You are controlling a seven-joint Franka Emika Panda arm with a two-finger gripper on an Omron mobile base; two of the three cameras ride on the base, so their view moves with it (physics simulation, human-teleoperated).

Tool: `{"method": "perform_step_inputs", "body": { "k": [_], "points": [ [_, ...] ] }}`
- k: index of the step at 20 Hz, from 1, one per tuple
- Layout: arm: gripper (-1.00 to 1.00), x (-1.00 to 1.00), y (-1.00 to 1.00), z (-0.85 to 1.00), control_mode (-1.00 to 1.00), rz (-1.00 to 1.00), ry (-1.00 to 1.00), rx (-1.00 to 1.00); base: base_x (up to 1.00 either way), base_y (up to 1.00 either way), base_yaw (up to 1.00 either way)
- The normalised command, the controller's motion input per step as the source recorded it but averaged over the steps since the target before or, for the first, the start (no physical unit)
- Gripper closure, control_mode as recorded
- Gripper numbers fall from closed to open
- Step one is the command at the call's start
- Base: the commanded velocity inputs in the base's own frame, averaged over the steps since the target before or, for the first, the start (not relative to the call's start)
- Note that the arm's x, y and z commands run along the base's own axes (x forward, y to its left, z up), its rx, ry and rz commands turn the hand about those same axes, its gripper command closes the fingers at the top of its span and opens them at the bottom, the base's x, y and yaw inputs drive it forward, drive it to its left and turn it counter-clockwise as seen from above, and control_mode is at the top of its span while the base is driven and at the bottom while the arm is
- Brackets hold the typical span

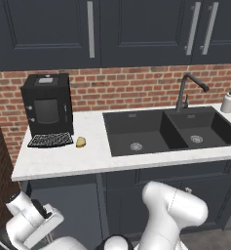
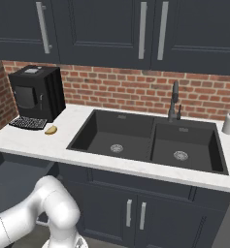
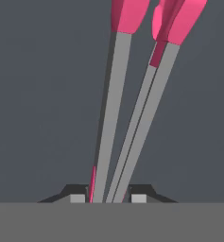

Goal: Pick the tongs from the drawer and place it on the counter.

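Note:
In the hand view the tongs run up and away from me, two grey arms ending in bright pink tips at the top. My gripper is shut on their near end, with a dark fingertip on either side of the arms. Behind them lies the flat dark floor of the drawer. The open drawer sits under the left end of the white counter, where my arm reaches down. The counter runs across above it.
A black double sink with a dark faucet is set in the counter. A black coffee machine and a small yellowish lump stand at its left end, a soap dispenser at the right. Dark cabinets hang above.

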Motion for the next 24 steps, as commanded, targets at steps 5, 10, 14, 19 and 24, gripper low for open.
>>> {"method": "perform_step_inputs", "body": {
  "k": [5,10,14,19,24],
  "points": [
    [1.0,-0.3,-0.2,0.79,-1.0,-0.03,-0.37,0.01,0.0,0.0,0.0],
    [1.0,-0.05,-0.2,1.0,-1.0,-0.12,-0.4,0.03,0.0,0.0,0.0],
    [1.0,-0.01,-0.37,1.0,-1.0,-0.2,-0.24,0.06,0.0,0.0,0.0],
    [1.0,0.21,-0.44,1.0,-1.0,-0.26,-0.12,0.11,0.0,0.0,0.0],
    [1.0,0.22,-0.62,1.0,-1.0,-0.28,0.0,0.21,0.0,0.0,0.0]
  ]
}}
